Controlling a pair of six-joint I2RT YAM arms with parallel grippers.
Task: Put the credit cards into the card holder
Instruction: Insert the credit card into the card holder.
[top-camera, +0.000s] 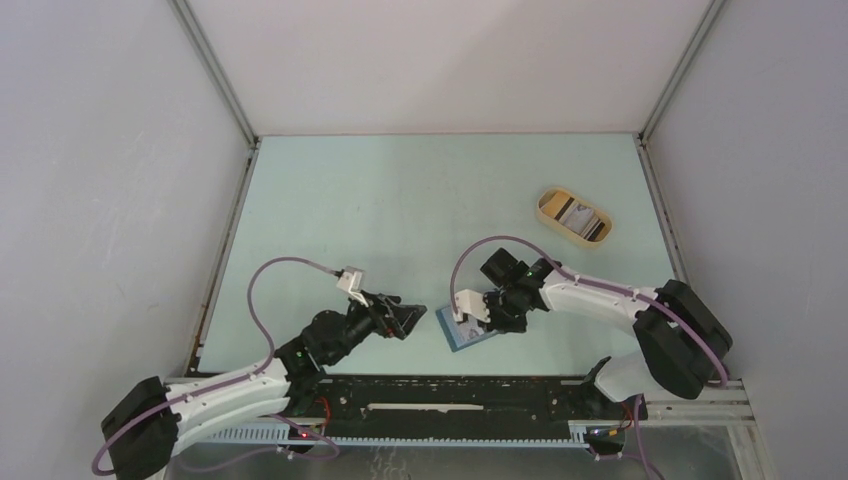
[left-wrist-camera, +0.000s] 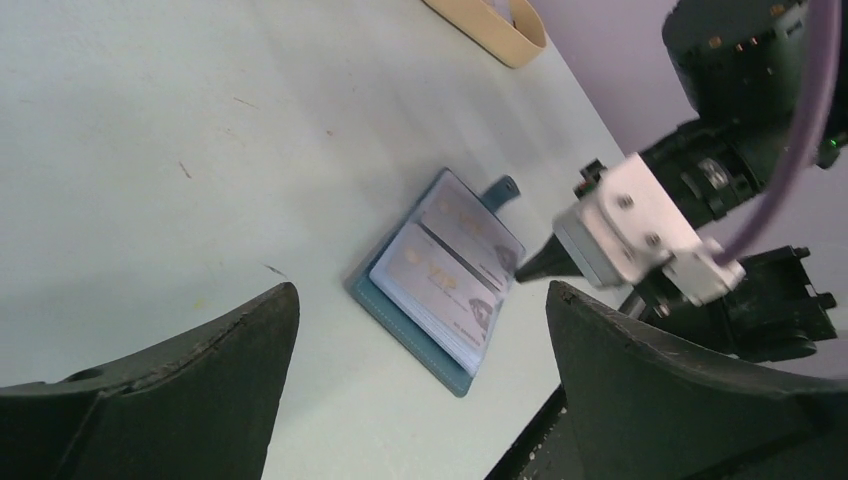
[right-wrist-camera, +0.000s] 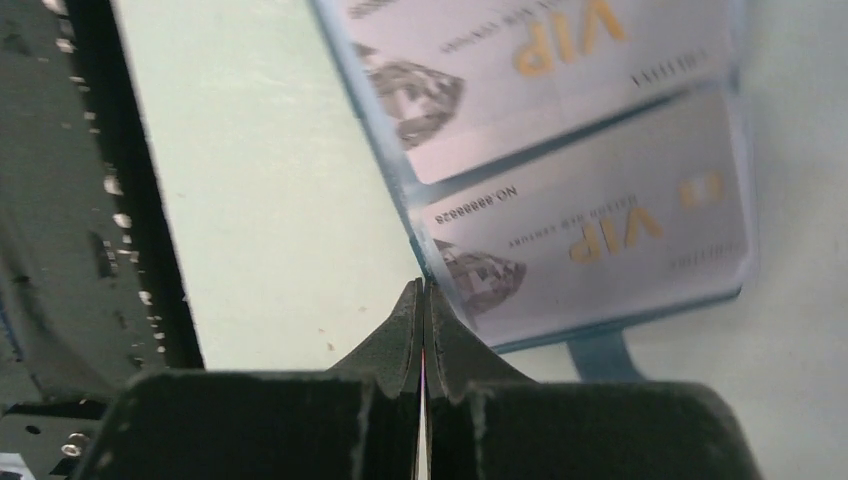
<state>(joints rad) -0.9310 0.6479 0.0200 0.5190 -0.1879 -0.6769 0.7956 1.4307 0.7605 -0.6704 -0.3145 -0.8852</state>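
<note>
only the right wrist view lets the credit cards (right-wrist-camera: 590, 240) be read: gold "vip" and "no.8888…", both inside the open card holder (top-camera: 468, 328) on the worktop (top-camera: 400, 200), near its front edge. right tool (right-wrist-camera: 422, 300) clenched empty beside it; left tool (top-camera: 408, 320) released, spread wide.

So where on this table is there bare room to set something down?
Bare: the far-left stretch of the table, and the middle between tray and wallet. Crowded: the near edge, where left gripper and right gripper flank that wallet.
</note>
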